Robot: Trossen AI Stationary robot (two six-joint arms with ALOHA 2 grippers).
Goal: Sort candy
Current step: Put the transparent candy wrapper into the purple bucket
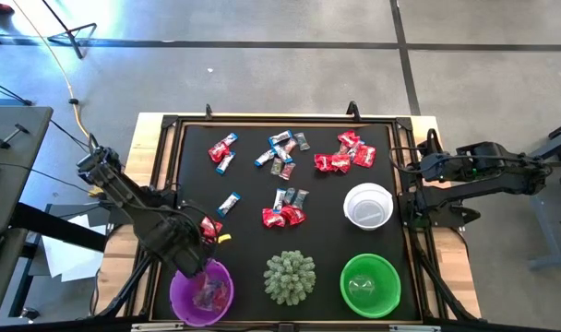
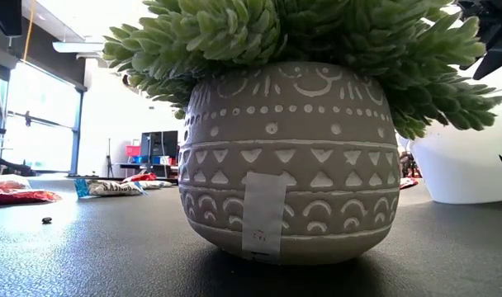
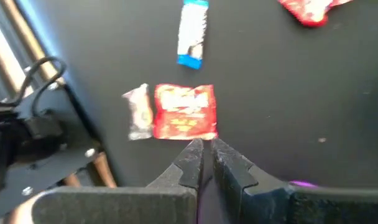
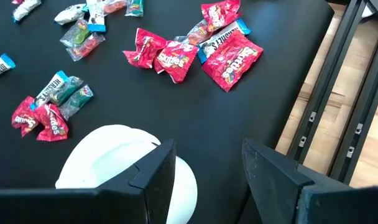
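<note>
Left claw (image 1: 205,247) above purple bowl (image 1: 203,290), candy (image 1: 282,157) scattered, right arm (image 1: 474,169) at table edge

A black table top (image 1: 248,231) (framed by pale wood) carries scattered candy (image 1: 282,153), a purple bowl (image 1: 203,291), a green bowl (image 1: 370,285), a white bowl (image 1: 368,205) and a potted spiky plant (image 1: 290,276).

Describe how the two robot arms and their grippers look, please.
Both arms are dark, nearly black, built of jointed segments. The left gripper has two narrow, tapered dark fingers. The right gripper has two broad, flat, angular dark fingers. The right arm shows small green lights.
</note>
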